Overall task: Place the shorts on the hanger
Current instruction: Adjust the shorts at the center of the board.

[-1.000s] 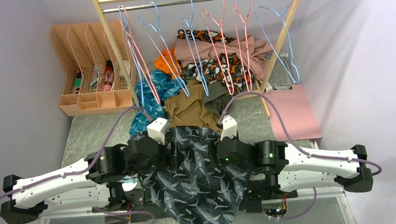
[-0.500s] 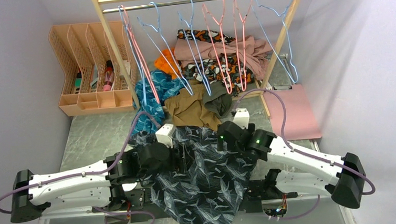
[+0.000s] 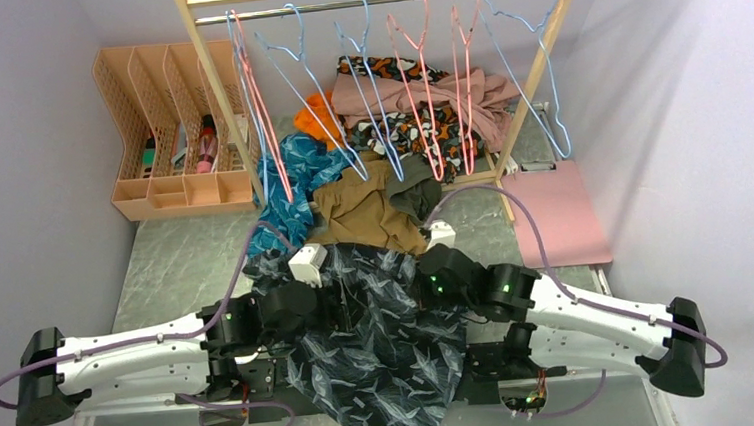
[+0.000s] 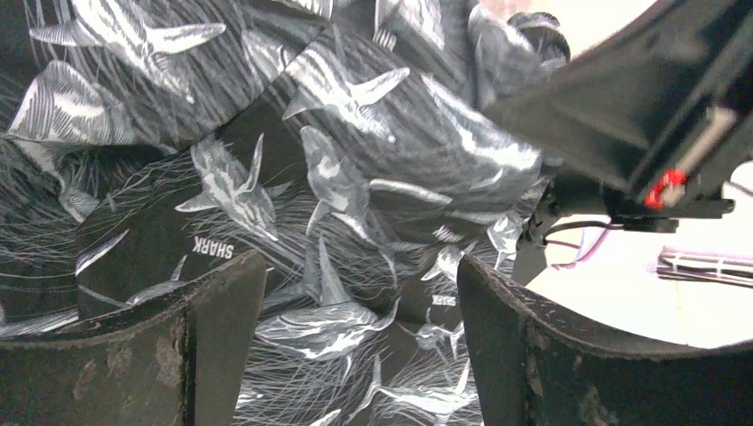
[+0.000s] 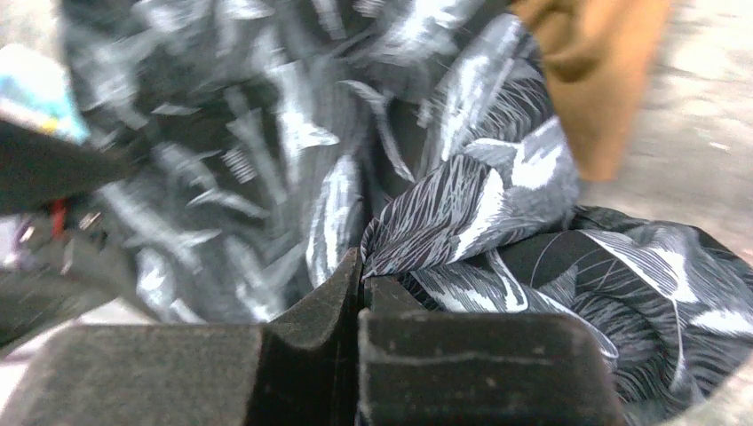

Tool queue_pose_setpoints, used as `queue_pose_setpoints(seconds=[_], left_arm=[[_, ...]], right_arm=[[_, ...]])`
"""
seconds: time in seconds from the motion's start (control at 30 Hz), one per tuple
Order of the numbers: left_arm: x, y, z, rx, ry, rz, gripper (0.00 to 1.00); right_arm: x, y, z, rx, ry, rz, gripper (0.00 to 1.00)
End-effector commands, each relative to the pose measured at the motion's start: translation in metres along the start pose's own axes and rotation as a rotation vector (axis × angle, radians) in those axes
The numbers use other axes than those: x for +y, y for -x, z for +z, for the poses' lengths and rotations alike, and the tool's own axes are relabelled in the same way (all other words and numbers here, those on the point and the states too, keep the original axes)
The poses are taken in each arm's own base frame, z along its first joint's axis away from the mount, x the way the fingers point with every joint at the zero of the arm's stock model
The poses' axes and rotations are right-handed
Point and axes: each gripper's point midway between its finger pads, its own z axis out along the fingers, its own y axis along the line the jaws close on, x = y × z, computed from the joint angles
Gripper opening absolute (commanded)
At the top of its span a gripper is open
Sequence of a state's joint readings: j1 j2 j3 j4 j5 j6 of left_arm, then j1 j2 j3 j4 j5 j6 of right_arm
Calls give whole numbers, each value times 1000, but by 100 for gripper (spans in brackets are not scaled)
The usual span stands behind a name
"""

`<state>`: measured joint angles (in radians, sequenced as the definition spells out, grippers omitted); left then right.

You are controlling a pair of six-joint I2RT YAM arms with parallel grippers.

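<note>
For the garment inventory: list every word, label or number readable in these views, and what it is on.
"SHARK": white print on the shorts, left wrist view.
Second small white print lower on the same fabric: too blurred to read.
Top and right wrist views: nothing legible.
</note>
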<state>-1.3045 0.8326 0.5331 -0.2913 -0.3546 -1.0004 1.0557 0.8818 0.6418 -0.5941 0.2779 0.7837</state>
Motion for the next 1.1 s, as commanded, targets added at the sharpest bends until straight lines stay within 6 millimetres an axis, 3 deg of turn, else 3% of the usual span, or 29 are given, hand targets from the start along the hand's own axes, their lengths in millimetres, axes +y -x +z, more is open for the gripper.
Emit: queue_pose_setpoints(seconds=[0.0, 0.1, 0.23, 0.43, 0.47, 0.5, 0.57, 0.63, 0.67, 0.73, 0.8, 0.9, 0.97, 1.07], left_arm=[[-19, 12, -4, -43, -71, -60, 84], [-21, 14, -6, -35, -59, -112, 86], [-9, 9, -11, -4, 32, -201, 88], [22, 12, -30, -32, 147, -297, 88], [26, 13, -34, -42, 154, -306, 88], [31, 15, -38, -55, 161, -313, 88], [36, 21, -46, -87, 149, -329, 88], [39, 26, -52, -113, 149, -335, 88], [42, 28, -54, -122, 155, -336, 88], [45, 32, -58, -140, 169, -334, 88], [46, 35, -60, -149, 181, -324, 88], [47, 38, -61, -155, 201, -303, 88], [47, 37, -60, -150, 210, -287, 88], [45, 34, -55, -132, 214, -264, 87]], right_arm=[[76, 13, -26, -59, 302, -95, 0], [110, 3, -33, -76, 391, -204, 0], [150, -24, -34, -80, 499, -350, 0], [196, -90, -45, -14, 699, -574, 0], [199, -101, -48, 9, 728, -609, 5], [202, -112, -51, 43, 762, -640, 16], [205, -124, -57, 90, 811, -677, 49], [205, -120, -63, 86, 817, -682, 80], [205, -113, -67, 65, 816, -677, 91], [206, -86, -75, -22, 771, -649, 99], [198, -51, -75, -119, 646, -600, 100], [171, -6, -61, -190, 386, -490, 97], [153, 4, -48, -178, 275, -446, 91], [130, -4, -26, -100, 204, -396, 81]])
